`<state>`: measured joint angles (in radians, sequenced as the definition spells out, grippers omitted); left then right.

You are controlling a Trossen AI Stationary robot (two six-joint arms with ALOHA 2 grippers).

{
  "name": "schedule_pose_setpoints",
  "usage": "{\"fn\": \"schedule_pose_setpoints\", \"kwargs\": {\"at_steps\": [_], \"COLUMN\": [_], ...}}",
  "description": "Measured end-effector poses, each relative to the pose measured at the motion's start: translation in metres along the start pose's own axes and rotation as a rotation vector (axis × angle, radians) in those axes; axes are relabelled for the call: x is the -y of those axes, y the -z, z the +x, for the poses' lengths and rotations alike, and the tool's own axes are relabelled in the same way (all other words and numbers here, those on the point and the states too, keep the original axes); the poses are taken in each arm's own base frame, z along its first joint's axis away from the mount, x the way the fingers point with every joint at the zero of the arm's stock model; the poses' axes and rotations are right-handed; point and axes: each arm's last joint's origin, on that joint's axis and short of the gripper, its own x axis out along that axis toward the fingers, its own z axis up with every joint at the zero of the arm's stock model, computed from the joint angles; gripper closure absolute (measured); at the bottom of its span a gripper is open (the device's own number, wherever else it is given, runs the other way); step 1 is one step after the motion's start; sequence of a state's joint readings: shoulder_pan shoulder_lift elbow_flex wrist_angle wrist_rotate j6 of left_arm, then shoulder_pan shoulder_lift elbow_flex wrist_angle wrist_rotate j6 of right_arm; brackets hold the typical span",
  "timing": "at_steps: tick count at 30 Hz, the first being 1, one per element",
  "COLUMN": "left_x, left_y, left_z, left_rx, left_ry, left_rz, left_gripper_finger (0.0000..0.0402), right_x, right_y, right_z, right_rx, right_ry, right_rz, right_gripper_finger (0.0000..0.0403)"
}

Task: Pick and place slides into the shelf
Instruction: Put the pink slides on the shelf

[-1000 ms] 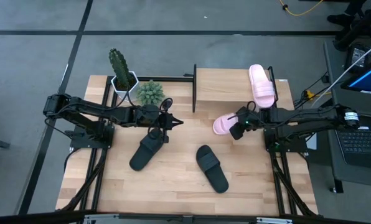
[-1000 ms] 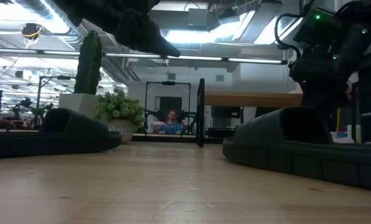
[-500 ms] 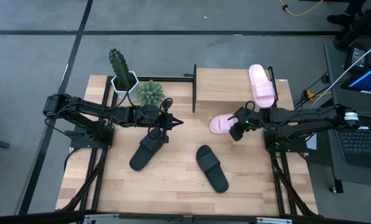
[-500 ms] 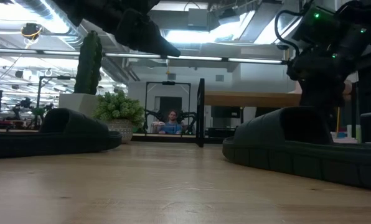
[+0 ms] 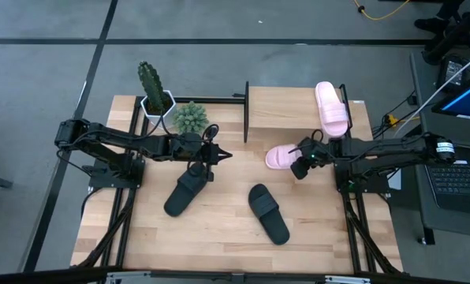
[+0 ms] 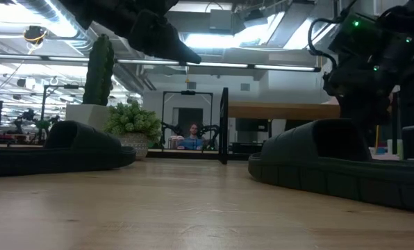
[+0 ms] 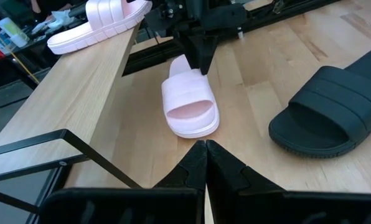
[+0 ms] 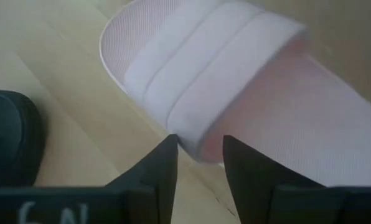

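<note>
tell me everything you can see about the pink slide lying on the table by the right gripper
The pink slide is pale pink, open-toed, with a wide ribbed strap and a matte, foam-like look. It lies sole down on the wooden table, just in front of the shelf, with its toe towards the left arm. The right gripper is at its heel end, fingers part open at the sole's side edge by the strap. The other pink slide sits on the shelf.

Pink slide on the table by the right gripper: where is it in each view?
High: pink slide right of centre, below the shelf.
Low: not visible.
Left wrist: centre, beside the shelf board.
Right wrist: fills the frame.
Shared landmark: right gripper at its side.
</note>
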<state>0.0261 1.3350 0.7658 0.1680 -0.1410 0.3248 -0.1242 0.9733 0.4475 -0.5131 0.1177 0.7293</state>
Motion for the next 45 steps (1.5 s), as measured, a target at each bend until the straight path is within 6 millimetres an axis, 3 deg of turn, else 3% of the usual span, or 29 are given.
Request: {"fn": "schedule_pose_setpoints", "kwargs": {"at_steps": [24, 27, 34, 45], "left_x": [0.0001, 0.0001, 0.0001, 0.0002], "left_y": [0.0002, 0.0002, 0.0002, 0.0002], "left_z": [0.0000, 0.0000, 0.0000, 0.0000], "left_rx": [-0.002, -0.002, -0.002, -0.002], "left_ry": [0.001, 0.001, 0.001, 0.001], "left_rz": [0.000, 0.000, -0.001, -0.001], "left_gripper_finger": [0.0402, 0.0402, 0.0402, 0.0402], "right_x": [-0.0021, -0.0016, -0.0016, -0.0073], "right_y": [-0.0023, -0.0030, -0.0032, -0.0054], "right_z": [0.0043, 0.0042, 0.0041, 0.0034], "right_rx": [0.075, 0.094, 0.100, 0.111], "right_ry": [-0.042, -0.022, -0.018, -0.093], "right_rz": [-0.045, -0.044, -0.089, -0.125], "right_gripper_finger": [0.0276, 0.0298, 0.0389, 0.0395]}}
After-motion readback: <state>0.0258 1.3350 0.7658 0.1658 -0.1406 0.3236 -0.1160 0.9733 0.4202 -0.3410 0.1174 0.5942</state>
